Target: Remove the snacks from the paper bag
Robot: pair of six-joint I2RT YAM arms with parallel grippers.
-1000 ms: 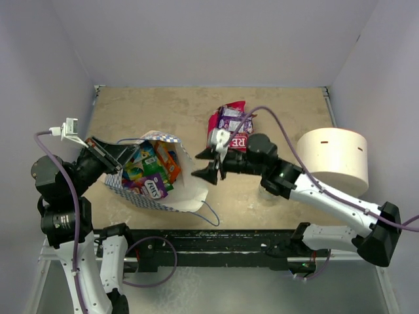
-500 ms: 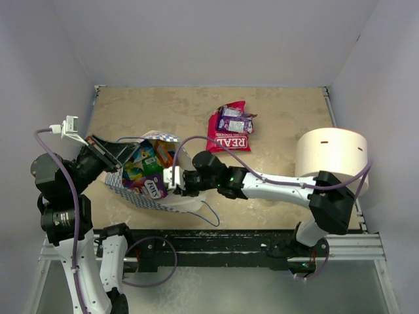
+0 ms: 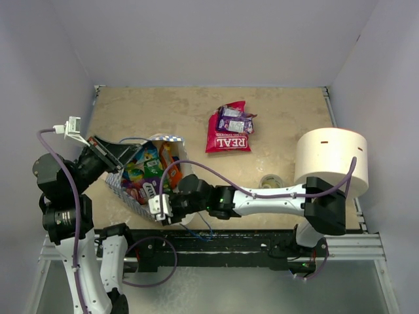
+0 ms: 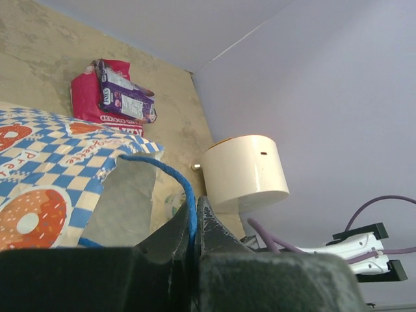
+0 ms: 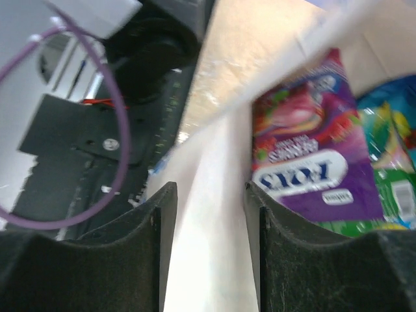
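Note:
The paper bag (image 3: 124,188), blue-and-white checkered, lies open on the left with several snacks inside: a green packet (image 3: 139,171), an orange one (image 3: 169,159) and a purple one (image 5: 318,170). My left gripper (image 3: 116,152) is shut on the bag's blue cord handle (image 4: 184,184) and holds it up. My right gripper (image 3: 159,205) is open at the bag's near rim, its fingers straddling the white bag wall (image 5: 209,227). A red chip bag (image 3: 228,137) with a purple packet (image 3: 234,121) on it lies on the table outside the bag.
A big white cylinder roll (image 3: 330,160) stands at the right. A small clear tape roll (image 3: 270,181) lies next to it. The black front rail (image 3: 216,242) runs just on the near side of my right gripper. Purple cables loop over both arms.
My right arm swung left from beside the red chip bag to the paper bag's near rim. The bag's near wall now sits lower and closer to the front rail. The left gripper stayed.

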